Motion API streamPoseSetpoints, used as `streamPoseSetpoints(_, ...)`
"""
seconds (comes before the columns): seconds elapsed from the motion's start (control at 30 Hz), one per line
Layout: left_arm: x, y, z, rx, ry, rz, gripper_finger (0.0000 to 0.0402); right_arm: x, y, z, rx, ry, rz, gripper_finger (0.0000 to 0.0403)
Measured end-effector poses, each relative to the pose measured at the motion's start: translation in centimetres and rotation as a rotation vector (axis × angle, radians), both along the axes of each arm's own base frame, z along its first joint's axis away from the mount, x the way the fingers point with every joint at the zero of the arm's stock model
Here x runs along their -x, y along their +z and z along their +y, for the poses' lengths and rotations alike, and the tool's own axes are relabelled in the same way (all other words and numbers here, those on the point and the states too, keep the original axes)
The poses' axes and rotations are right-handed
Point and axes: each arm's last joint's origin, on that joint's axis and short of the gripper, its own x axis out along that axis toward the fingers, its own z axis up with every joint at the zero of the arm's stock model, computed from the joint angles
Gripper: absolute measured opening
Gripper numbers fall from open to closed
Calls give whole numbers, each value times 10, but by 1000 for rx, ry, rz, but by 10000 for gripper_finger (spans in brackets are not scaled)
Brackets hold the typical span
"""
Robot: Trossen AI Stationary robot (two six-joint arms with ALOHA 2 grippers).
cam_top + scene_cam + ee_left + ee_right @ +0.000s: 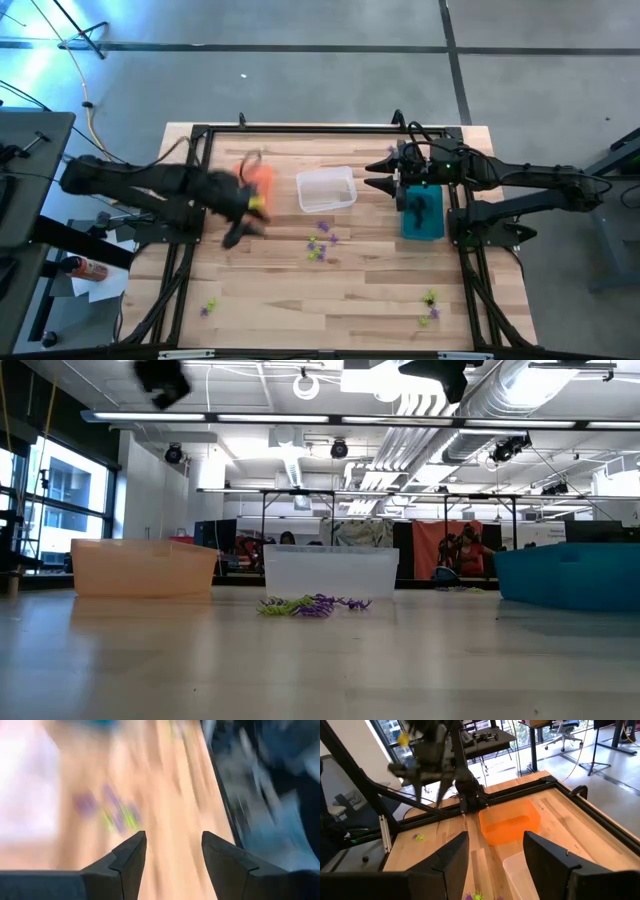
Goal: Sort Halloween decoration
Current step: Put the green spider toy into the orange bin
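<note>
Two dark grippers are in view. The left gripper (238,232) sits left of centre in the high view, just below the orange rectangular plastic bin (259,182), its fingers (131,855) apart with nothing between them; its wrist view is blurred. The right gripper (375,172) hangs at the upper right, beside the teal rectangular bin (422,214), fingers (456,855) spread and empty. Between the two arms stands the clear plastic bin (326,189). Just below it, at the frame's middle, lies a cluster of tiny spidery purple and yellow-green plastic trinkets (321,243) on the light wooden table (330,300). More trinkets lie at the lower left (208,308) and at the lower right (430,308).
</note>
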Motion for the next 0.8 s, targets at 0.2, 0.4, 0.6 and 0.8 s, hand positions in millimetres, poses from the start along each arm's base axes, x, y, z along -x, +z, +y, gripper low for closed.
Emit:
streamPoseSetpoints(0.2, 38, -20, -53, 150, -21, 408, 152, 0, 0, 0, -1, 0, 2, 183)
streamPoseSetpoints(0.4, 61, -58, -87, 304, 229, 619, 148, 0, -1, 0, -2, 0, 11, 183)
streamPoseSetpoints(0.6, 65, -99, -111, 307, 347, 784, 148, 1, -5, 0, -7, -3, 50, 183)
streamPoseSetpoints(0.8, 59, -122, -134, 272, 342, 852, 145, 3, -9, -1, -23, -37, 95, 183)
